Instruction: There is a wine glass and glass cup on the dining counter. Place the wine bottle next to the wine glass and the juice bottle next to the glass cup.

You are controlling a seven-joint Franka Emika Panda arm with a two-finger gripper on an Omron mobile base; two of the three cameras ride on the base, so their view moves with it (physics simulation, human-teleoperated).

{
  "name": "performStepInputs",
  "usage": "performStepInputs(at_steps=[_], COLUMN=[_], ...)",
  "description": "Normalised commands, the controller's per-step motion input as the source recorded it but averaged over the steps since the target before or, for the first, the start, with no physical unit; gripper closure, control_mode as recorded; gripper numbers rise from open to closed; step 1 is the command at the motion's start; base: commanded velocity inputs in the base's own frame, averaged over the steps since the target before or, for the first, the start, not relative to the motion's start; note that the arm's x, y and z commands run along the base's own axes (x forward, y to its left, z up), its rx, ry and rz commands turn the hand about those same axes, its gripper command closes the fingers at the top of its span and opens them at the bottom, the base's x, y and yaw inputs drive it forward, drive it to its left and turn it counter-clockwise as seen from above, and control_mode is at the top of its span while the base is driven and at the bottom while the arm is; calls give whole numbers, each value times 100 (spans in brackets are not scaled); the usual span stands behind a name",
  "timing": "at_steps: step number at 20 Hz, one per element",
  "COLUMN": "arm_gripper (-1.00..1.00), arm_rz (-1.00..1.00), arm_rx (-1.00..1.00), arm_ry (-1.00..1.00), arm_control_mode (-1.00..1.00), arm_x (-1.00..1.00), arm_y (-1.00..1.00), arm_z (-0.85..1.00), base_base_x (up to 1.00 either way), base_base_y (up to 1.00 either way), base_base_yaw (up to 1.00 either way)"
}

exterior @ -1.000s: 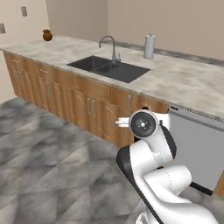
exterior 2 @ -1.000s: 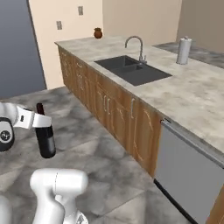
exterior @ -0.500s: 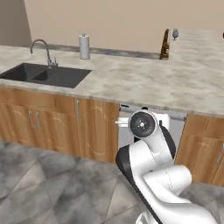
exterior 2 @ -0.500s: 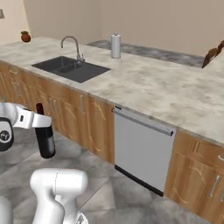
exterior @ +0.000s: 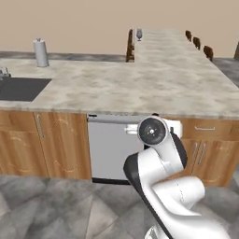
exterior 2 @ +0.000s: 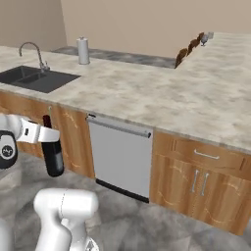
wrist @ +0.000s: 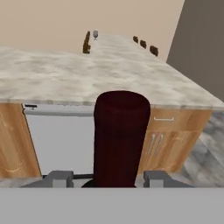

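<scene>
My gripper (exterior 2: pixel 47 134) is shut on the wine bottle (exterior 2: pixel 52 153), near-black with a dark-red neck, held upright low in front of the wooden cabinets. In the hand view the wine bottle (wrist: pixel 121 135) rises between the two fingertips (wrist: pixel 59 177) of the gripper (wrist: pixel 108 178). The dining counter (exterior: pixel 173 52) stretches away from me, pale marbled stone. At its far end stands the small wine glass (exterior: pixel 139 33), also the wine glass (exterior 2: pixel 210 35) and the wine glass (wrist: pixel 95 34). The glass cup is just behind it and the juice bottle is out of view.
A steel dishwasher front (exterior: pixel 112 145) sits under the counter straight ahead, with wooden cabinet doors (exterior 2: pixel 201 184) beside it. A sink (exterior 2: pixel 34 78) with faucet and a paper towel roll (exterior: pixel 41 52) are to the left. Dark chairs (exterior: pixel 197 42) line the dining counter.
The whole picture has swung as the base turned: the sink slid left and the dining counter with the wine glass came into view. The bottle stays in the grip.
</scene>
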Motion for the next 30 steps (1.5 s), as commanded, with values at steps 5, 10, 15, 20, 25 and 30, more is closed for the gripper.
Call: performStepInputs(at_steps=[5,10,15,20,25,30], arm_gripper=[100,100,100,100,100,100], arm_rz=[0,0,0,0,0,0], arm_rx=[0,0,0,0,0,0], arm_ry=[0,0,0,0,0,0], arm_control_mode=[100,100,100,100,100,100], arm_x=[0,0,0,0,0,0], arm_y=[0,0,0,0,0,0], arm_z=[0,0,0,0,0,0], base_base_x=[0,0,5,8,9,14], base_base_y=[-69,-78,-80,-77,-77,-75], base_base_yaw=[-14,-6,0,0,0,0])
